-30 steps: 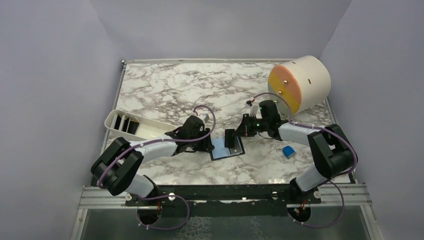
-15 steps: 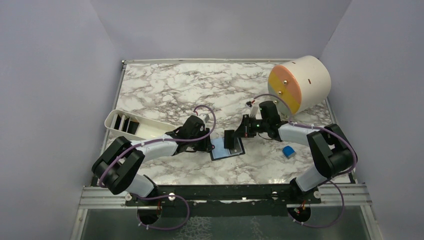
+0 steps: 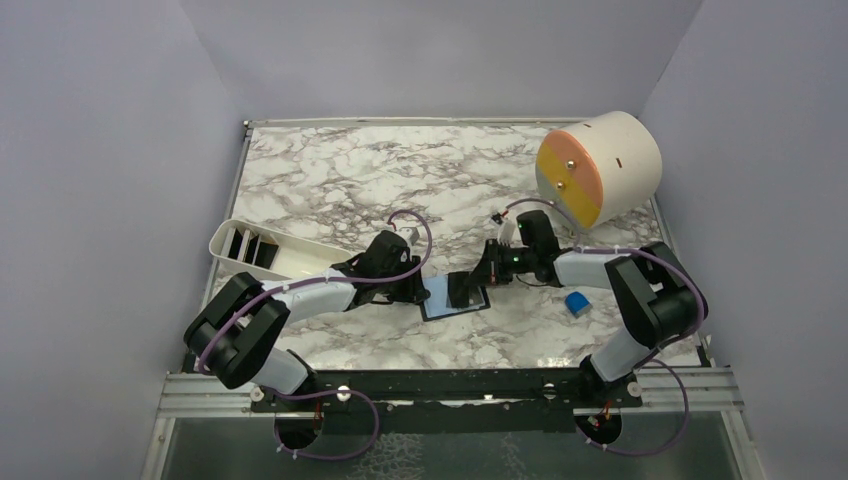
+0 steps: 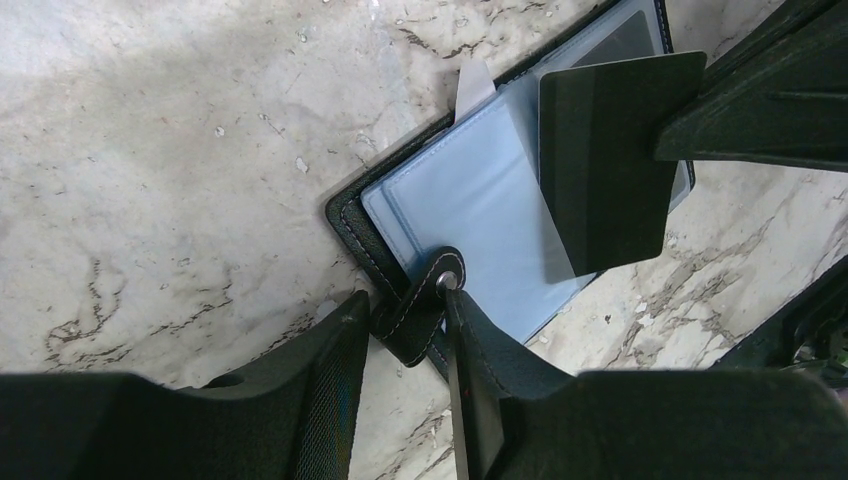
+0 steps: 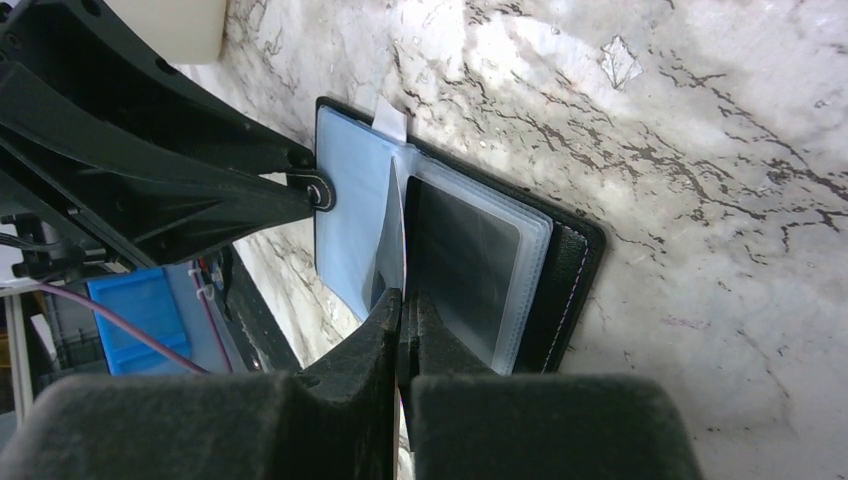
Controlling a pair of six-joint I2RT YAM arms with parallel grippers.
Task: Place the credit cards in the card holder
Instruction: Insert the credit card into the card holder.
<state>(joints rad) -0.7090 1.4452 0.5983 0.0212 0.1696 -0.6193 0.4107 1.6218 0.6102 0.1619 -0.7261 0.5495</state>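
Right gripper (image 5: 403,300) is clamped on one dark credit card (image 4: 610,165), held edge-down over the open card holder (image 4: 470,200). Its lower edge is at the clear sleeves on the blue page; can't tell if it's in a slot yet. Left gripper (image 4: 405,320) straddles the holder's snap strap (image 4: 440,285) and pins the holder flat on the marble table (image 3: 330,180).

Progress: a dark rectangle already sits in one sleeve (image 5: 465,265), likely a stowed card. This one is mid-insertion.

Left to do: three more credit cards (image 3: 250,247) standing in the white tray (image 3: 300,262), well left of the holder. Blue block (image 3: 577,301) and the big drum (image 3: 600,165) are right of the holder and not involved.
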